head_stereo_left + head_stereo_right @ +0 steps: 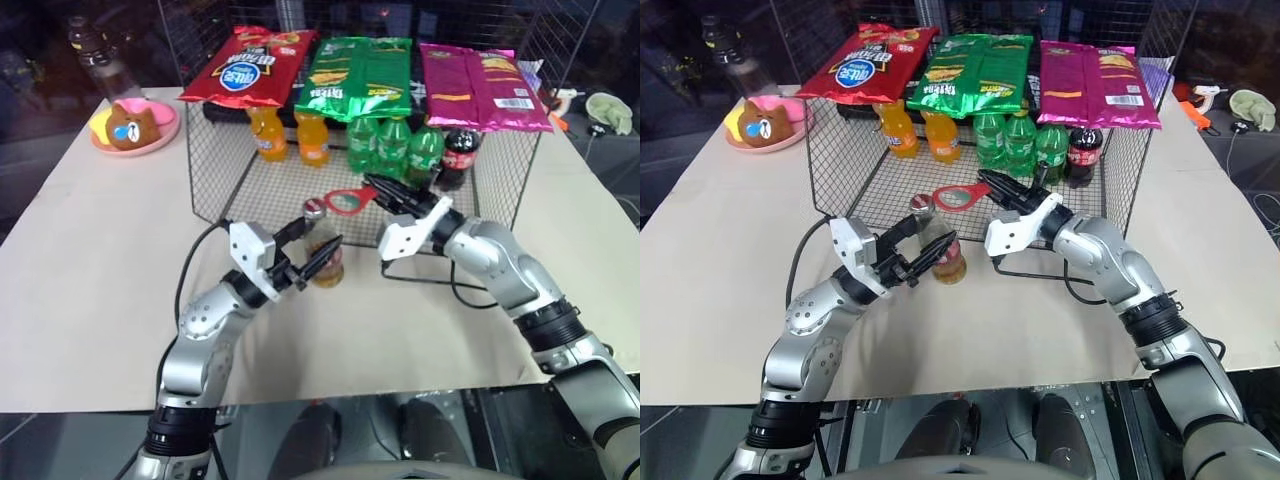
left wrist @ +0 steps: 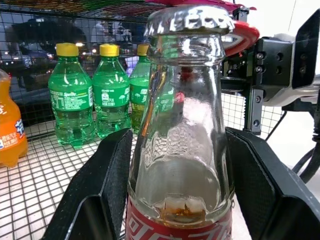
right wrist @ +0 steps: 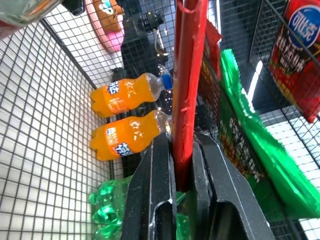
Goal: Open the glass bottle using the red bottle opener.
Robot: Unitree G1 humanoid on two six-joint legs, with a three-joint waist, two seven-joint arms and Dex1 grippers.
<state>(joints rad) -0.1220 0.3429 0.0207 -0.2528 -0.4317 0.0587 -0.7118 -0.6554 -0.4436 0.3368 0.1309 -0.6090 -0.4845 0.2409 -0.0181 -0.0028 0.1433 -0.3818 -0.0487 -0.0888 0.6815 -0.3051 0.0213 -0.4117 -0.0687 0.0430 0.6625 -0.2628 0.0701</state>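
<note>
The glass bottle, slippery and fragile, is gripped by the left pincer, closed on its body. The stiff red bottle opener, at its 1 o'clock, is clamped by the right pincer.

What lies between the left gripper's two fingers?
The glass bottle stands between the left gripper's fingers, capped; the left wrist view shows it best.

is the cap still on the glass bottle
Yes, the glass bottle is capped: the crimped metal cap sits on its mouth.
</note>
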